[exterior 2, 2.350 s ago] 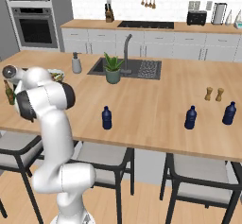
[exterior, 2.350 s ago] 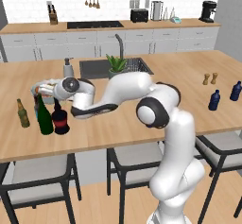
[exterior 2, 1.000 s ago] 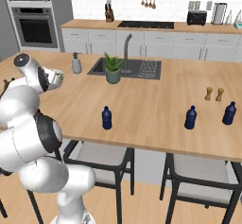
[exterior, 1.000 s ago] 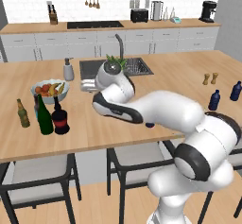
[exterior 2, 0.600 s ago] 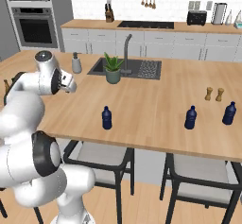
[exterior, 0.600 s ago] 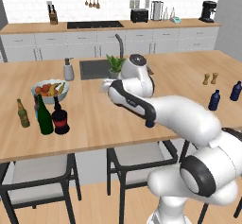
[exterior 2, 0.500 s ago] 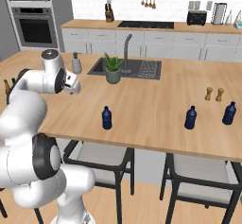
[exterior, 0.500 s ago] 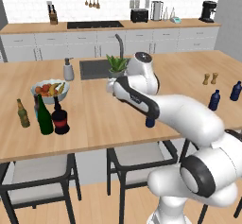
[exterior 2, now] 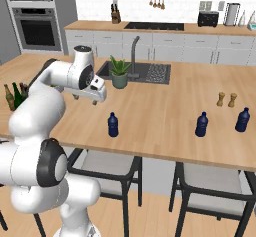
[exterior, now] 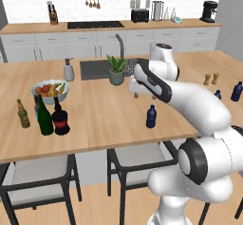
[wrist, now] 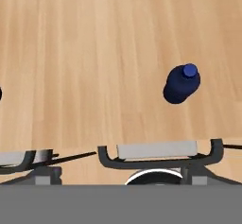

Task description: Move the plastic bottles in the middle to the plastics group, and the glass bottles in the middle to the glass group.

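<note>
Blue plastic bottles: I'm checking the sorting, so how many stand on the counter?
3: middle bottle near the front edge, pair at the right, nearer bottle and end bottle. None seems hidden.

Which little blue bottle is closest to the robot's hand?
The lone blue bottle mid-counter, just below the gripper; the other two stand far right by the shakers.

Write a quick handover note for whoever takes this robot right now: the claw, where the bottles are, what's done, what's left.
Claw: open, empty, above the counter between the plant and the middle blue bottle.
Green wine bottle and black round bottle stand beside the beer bottle at the left end: glass looks sorted.
Two blue bottles stand at the right end, near the shakers.
Left: carry the middle blue bottle over to those two.
</note>
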